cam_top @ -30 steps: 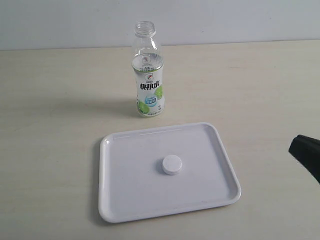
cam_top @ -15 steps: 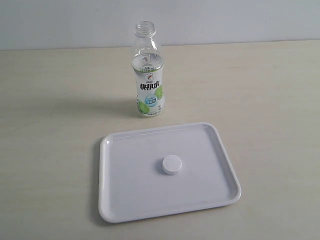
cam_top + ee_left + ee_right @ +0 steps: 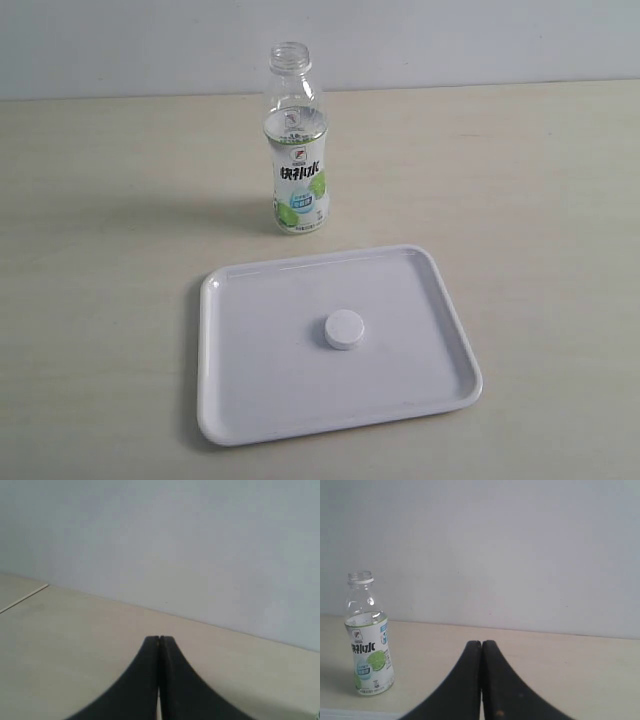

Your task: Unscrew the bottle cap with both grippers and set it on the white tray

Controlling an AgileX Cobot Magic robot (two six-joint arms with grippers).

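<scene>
The clear bottle [image 3: 296, 150] stands upright on the table behind the white tray [image 3: 250, 395], its neck bare. It also shows in the right wrist view, bottle [image 3: 368, 640], off to the side of the jaws. The white bottle cap [image 3: 344, 329] lies flat near the middle of the tray. Neither arm shows in the exterior view. My left gripper [image 3: 159, 639] is shut with nothing in it, facing bare table and wall. My right gripper [image 3: 481, 643] is shut and empty too, well apart from the bottle.
A pale wooden table [image 3: 520, 170] carries everything, with a plain light wall [image 3: 450, 40] behind it. A thin sliver of the tray's rim [image 3: 350, 712] shows in the right wrist view.
The black right arm end, seen at the right edge of the exterior view a second ago, has gone out of that view. Bottle, cap and tray have not moved.
</scene>
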